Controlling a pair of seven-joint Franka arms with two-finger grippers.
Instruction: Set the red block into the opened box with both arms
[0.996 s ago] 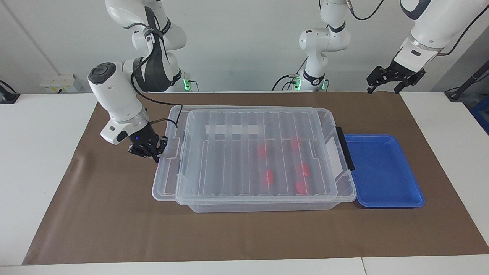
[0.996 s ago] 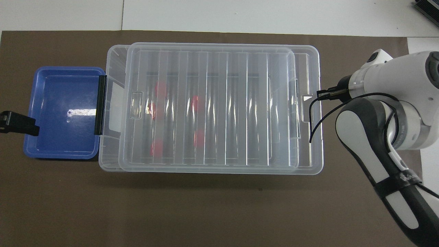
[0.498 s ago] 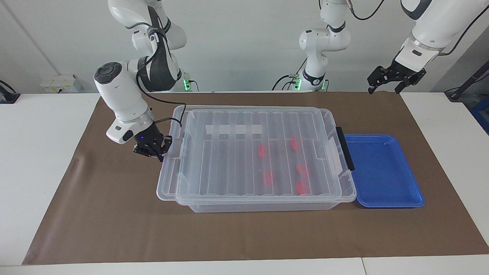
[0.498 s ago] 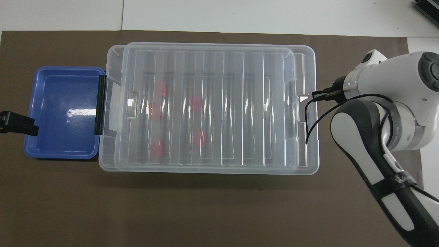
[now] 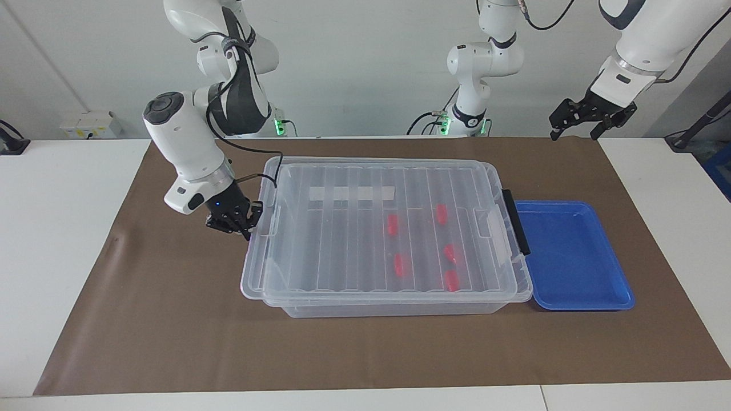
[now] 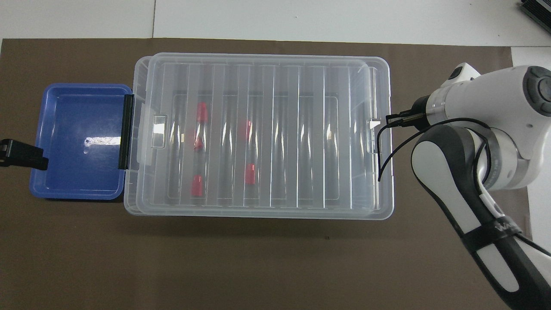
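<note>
My arms (image 5: 183,137) are glossy white shells with dark grey joints; black cables loop off my wrists, grippers (image 5: 234,220) small and black, green lights on my bases.

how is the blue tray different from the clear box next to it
The blue tray is shallow, opaque and uncovered, with nothing in it; the clear box is bigger, deeper and see-through, with a ribbed lid on top and red blocks showing inside. Both are rectangular plastic containers sitting side by side on the brown mat.
</note>
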